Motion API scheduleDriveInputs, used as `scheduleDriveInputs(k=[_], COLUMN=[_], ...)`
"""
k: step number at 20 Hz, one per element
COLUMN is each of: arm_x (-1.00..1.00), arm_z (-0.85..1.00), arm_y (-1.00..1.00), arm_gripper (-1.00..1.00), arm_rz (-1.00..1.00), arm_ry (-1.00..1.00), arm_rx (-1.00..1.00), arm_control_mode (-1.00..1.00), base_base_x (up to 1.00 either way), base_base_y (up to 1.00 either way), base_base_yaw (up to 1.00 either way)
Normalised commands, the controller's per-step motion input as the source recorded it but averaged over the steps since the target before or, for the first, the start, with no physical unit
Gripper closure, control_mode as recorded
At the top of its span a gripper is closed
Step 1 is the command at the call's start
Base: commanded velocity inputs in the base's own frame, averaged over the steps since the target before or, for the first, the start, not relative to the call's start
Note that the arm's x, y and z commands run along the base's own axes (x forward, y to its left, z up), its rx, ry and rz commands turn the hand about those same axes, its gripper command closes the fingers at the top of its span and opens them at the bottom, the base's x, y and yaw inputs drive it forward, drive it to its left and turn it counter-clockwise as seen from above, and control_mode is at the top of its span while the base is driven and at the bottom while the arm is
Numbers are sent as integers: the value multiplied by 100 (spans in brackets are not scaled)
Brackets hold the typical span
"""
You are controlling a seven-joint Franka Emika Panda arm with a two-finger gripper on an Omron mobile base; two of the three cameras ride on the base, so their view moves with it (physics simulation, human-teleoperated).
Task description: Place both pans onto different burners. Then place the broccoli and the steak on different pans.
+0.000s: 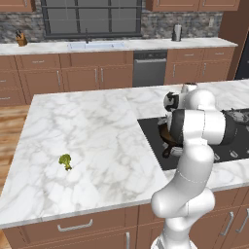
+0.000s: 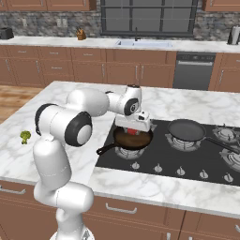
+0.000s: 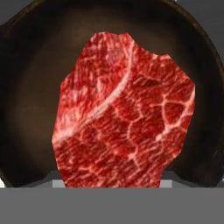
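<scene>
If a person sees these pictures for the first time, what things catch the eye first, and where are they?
The red marbled steak stands out most, close to the hand camera, above the dark inside of the brown pan on the cooktop's front left burner. The end effector hangs just over that pan, and a black pan sits on the burner to its right. Far off, the small green broccoli lies alone on the marble counter.

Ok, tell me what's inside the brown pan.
The steak sits over the brown pan's dark inside; the hand above holds it between its fingers. The pan floor beneath is covered.
</scene>
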Motion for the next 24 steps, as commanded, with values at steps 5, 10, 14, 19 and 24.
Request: scheduleDriveInputs(k=[5, 10, 14, 19, 24], arm_x=[17, 6, 2, 0, 0], arm_z=[-28, -28, -26, -19, -14], arm_y=[0, -4, 0, 0, 0], arm_gripper=[100, 100, 100, 100, 100], arm_rz=[0, 0, 0, 0, 0], arm_ry=[0, 0, 0, 0, 0], arm_rx=[0, 0, 0, 0, 0], arm_control_mode=[-100, -100, -100, -100, -100], base_base_x=[0, 0, 0, 0, 0], base_base_y=[0, 0, 0, 0, 0], base_base_yaw=[0, 0, 0, 0, 0])
